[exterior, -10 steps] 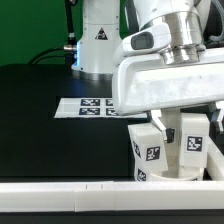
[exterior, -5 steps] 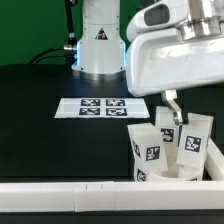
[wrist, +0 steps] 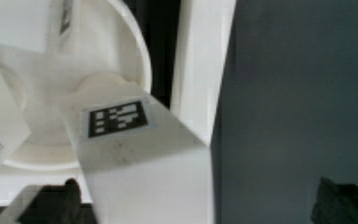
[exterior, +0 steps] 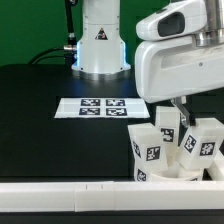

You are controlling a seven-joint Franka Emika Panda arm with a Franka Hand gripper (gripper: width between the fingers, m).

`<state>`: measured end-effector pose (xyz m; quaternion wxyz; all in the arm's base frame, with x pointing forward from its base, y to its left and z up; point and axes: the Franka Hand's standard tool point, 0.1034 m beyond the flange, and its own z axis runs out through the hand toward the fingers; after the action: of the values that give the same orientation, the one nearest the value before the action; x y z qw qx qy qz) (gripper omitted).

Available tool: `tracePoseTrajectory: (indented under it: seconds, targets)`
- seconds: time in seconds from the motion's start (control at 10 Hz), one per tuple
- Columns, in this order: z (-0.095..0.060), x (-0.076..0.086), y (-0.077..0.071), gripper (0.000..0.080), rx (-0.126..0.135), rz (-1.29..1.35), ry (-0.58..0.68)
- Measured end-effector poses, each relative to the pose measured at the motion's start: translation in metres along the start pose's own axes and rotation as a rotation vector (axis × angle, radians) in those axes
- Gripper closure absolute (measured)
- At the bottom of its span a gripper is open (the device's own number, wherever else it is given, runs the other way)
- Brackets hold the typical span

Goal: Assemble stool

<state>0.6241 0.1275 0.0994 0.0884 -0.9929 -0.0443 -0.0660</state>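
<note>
The claw hangs open just above the stool, holding nothing; one thin finger shows under the bulky white wrist housing, the other is hidden. The stool stands upside down on the black bench, legs up, right below the claw, with the seat at the bottom. A tagged leg shows in the wrist view, between the dark fingertips. Beyond the claw, on the exterior view's left, the marker board lies flat, apart from the stool. A long white rail runs along the near edge, close against the seat. The arm's base stands behind the board
</note>
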Motion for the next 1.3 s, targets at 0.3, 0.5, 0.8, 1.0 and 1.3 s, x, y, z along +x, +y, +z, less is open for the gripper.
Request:
tracePoseTrajectory:
  seconds: [0.3, 0.5, 0.8, 1.0, 1.3]
  targets:
    - [-0.006, 0.003, -0.013, 0.0151, -0.011, 0.299, -0.057]
    - [-0.002, 0.000, -0.015, 0.0151, -0.002, 0.325, -0.037]
    - [-0.003, 0.001, -0.003, 0.0151, -0.053, -0.039, -0.051]
    - [-0.005, 0.003, 0.001, 0.0151, -0.088, -0.353, -0.061]
    - [-0.003, 0.003, 0.006, 0.0151, -0.080, -0.453, -0.075]
